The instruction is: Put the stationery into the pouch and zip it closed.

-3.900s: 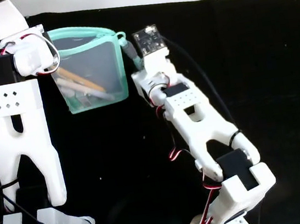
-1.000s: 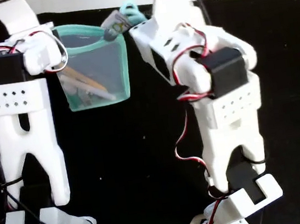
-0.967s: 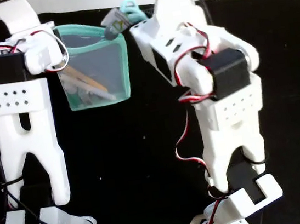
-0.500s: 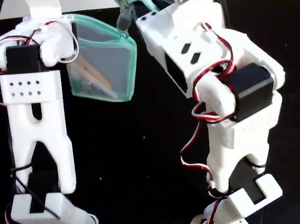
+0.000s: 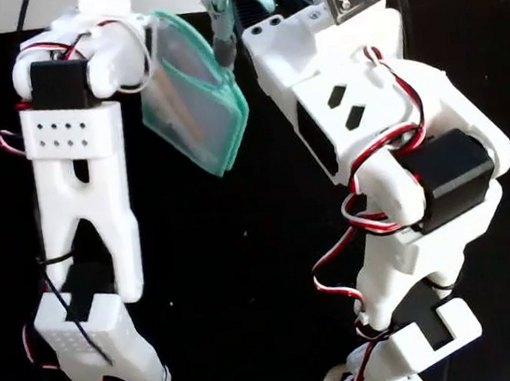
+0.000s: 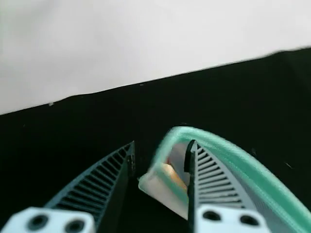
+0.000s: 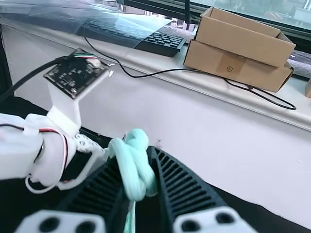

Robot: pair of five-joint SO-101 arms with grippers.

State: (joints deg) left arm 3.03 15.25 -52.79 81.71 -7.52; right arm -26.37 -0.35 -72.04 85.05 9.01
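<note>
High view: a clear plastic pouch with mint-green edging is between both arms, near the far edge of the black tabletop.
The left arm's jaws are open at one end of the pouch, which hangs tilted with an orange pencil inside. The right arm's jaws are pressed onto the mint cord loop. Open tabletop lies beneath, between the arms.
</note>
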